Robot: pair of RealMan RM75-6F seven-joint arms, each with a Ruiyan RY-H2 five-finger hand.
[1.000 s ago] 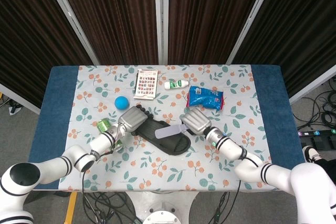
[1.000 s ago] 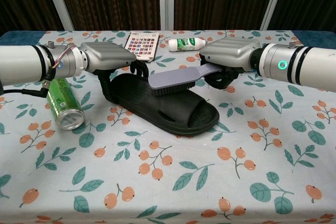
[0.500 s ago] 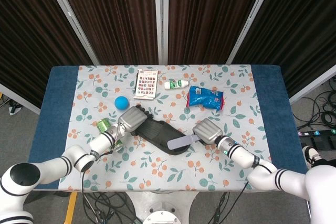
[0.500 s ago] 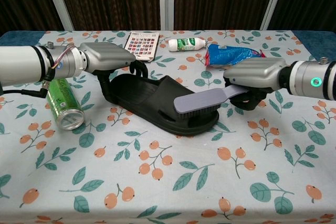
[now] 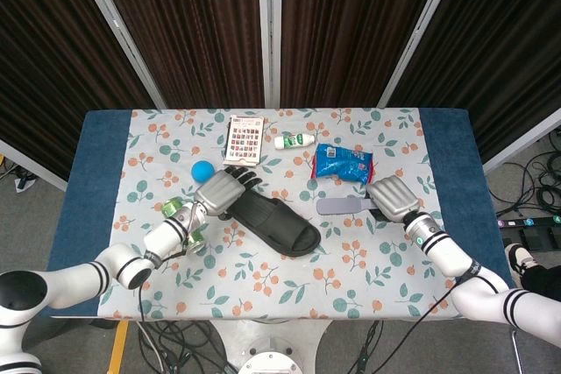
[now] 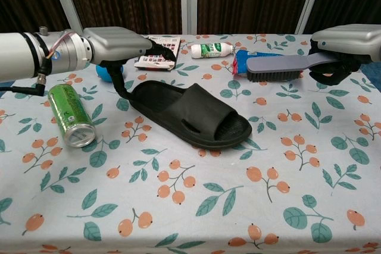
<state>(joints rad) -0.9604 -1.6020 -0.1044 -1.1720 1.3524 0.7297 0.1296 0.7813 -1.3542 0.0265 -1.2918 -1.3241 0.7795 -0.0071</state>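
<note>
A black slipper (image 5: 273,225) (image 6: 191,115) lies mid-table, toe end toward the front right. My left hand (image 5: 222,190) (image 6: 113,42) hovers over its heel with the fingers (image 6: 161,49) spread and lifted off it; only the thumb reaches down beside the heel edge. My right hand (image 5: 394,198) (image 6: 345,41) is off to the right of the slipper. It grips the handle of a grey brush (image 5: 342,207) (image 6: 277,66), held level above the table with the bristles down.
A green can (image 5: 180,215) (image 6: 70,116) lies left of the slipper. A blue ball (image 5: 202,170), a picture card (image 5: 244,139), a white bottle (image 5: 295,140) (image 6: 209,50) and a blue packet (image 5: 344,164) sit behind. The flowered cloth's front edge (image 6: 190,242) is near.
My right hand drew the brush forward along the slipper, then lifted it off and carried it right. My left hand's fingers let go of the heel and rose, spreading apart.
</note>
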